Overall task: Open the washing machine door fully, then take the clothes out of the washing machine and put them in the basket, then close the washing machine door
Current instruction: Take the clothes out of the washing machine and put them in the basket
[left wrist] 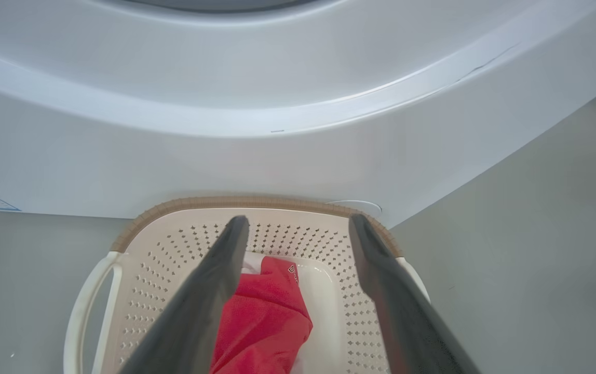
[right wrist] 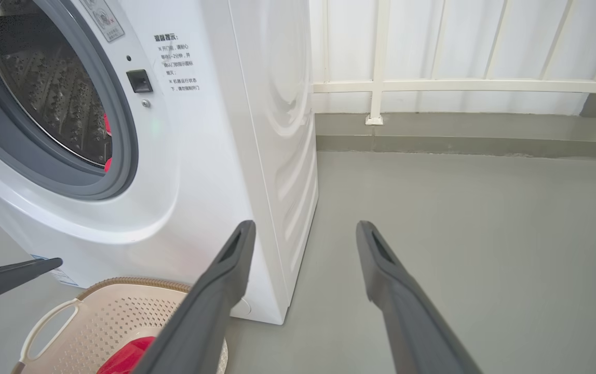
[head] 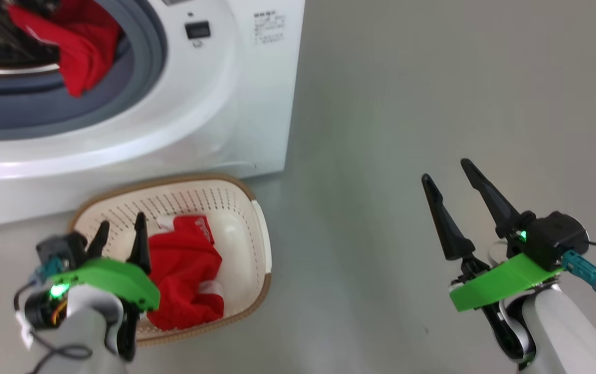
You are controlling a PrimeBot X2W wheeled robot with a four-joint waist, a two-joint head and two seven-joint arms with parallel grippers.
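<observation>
Clothes [head: 186, 275] sit in two places. Some red cloth lies in the basket [head: 262, 234], which stands on the floor [head: 407, 104] right against the washer [head: 235, 104]. More of it drapes over the grey gasket [head: 121, 98] at the drum mouth. The left gripper [head: 122, 220] hangs just above the basket with its fingers spread wide and nothing between them; the cloth lies loose beneath. The right gripper [head: 446, 171] is also wide open and empty, well off to the side over bare floor.

To my eye the next job is fetching the rest. I'd lift the left arm straight up first, so no fingertip snags the cloth or the basket rim. Then reach in over the gasket, pinch a thick bunch of the hanging fold, and draw it out high enough not to drag.
</observation>
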